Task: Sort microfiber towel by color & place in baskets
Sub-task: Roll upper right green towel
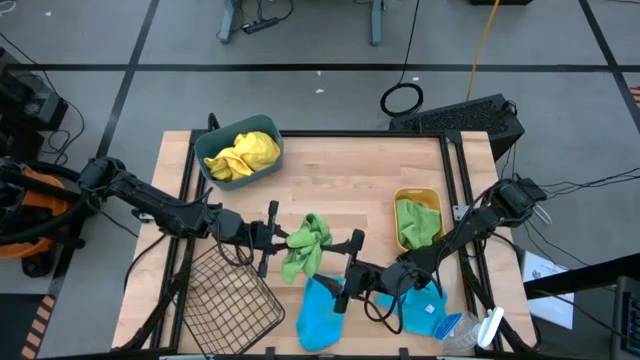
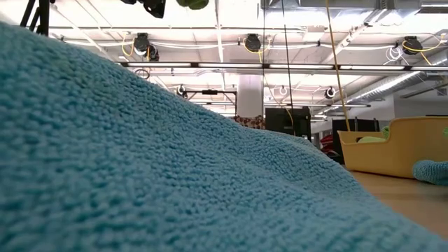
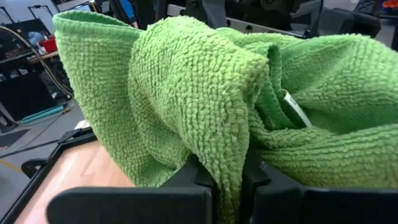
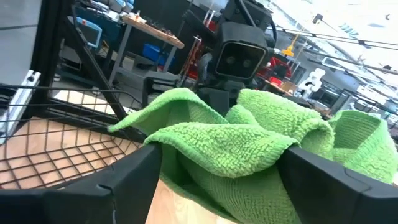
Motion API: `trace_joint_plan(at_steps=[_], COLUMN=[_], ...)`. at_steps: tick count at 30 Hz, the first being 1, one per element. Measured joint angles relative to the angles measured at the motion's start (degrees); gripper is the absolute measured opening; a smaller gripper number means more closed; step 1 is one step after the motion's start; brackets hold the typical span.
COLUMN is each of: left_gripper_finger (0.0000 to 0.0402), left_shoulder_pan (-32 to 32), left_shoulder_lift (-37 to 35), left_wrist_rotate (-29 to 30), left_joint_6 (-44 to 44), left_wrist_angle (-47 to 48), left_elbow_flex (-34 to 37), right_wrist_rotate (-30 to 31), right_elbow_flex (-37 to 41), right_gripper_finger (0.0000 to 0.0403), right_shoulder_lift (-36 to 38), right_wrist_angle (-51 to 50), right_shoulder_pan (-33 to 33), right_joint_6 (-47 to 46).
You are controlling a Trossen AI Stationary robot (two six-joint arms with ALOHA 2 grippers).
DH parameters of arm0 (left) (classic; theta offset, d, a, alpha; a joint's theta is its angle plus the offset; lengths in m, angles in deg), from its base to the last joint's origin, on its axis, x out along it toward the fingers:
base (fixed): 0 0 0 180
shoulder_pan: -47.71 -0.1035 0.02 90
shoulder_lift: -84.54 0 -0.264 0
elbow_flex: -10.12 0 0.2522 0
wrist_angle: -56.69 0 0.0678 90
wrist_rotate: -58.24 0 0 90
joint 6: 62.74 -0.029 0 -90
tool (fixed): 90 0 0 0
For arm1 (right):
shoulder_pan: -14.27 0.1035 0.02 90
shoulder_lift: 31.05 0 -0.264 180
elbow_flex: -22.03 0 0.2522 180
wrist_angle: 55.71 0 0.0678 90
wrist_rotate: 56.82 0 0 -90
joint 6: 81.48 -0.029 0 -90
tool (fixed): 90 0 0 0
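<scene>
The left tool (image 1: 272, 238) is clamped on a green towel (image 1: 307, 246), holding it above the middle of the counter (image 1: 340, 180). The right tool (image 1: 347, 266) sits with fingers spread wide around the same towel's other end. Two yellow towels (image 1: 243, 152) fill the teal bin (image 1: 208, 142), another green towel (image 1: 417, 222) lies in the orange tub (image 1: 417, 193), two blue towels (image 1: 318, 312) rest near the front edge, beside the wire basket (image 1: 228, 296).

Off-task clutter around the table

A clear plastic bottle (image 1: 478, 330) with a white cap lies at the table's near right corner, well right of both sets of fingers; a black cable loop (image 1: 402, 99) rests on the floor beyond.
</scene>
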Motion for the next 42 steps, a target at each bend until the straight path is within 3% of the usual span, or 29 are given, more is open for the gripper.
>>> trace_joint_plan(at_steps=[4, 19, 37, 42], left_gripper_finger=[0.0020, 0.0020, 0.0020, 0.0020], left_shoulder_pan=[0.0, 0.0, 0.0, 0.0], left_shoulder_lift=[0.0, 0.0, 0.0, 0.0], left_wrist_rotate=[0.0, 0.0, 0.0, 0.0], left_joint_6=[0.0, 0.0, -1.1, -1.1], left_wrist_angle=[0.0, 0.0, 0.2, 0.0], left_elbow_flex=[0.0, 0.0, 0.0, 0.0], right_wrist_rotate=[3.6, 4.0, 4.1, 7.1], right_elbow_flex=[0.0, 0.0, 0.0, 0.0], right_gripper_finger=[0.0306, 0.0305, 0.0305, 0.0304], right_shoulder_lift=[0.0, 0.0, 0.0, 0.0], right_wrist_angle=[-0.1, 1.0, 1.3, 1.3], right_shoulder_pan=[0.0, 1.4, 0.6, 0.6], right_joint_6=[0.2, 4.9, 3.0, 3.3])
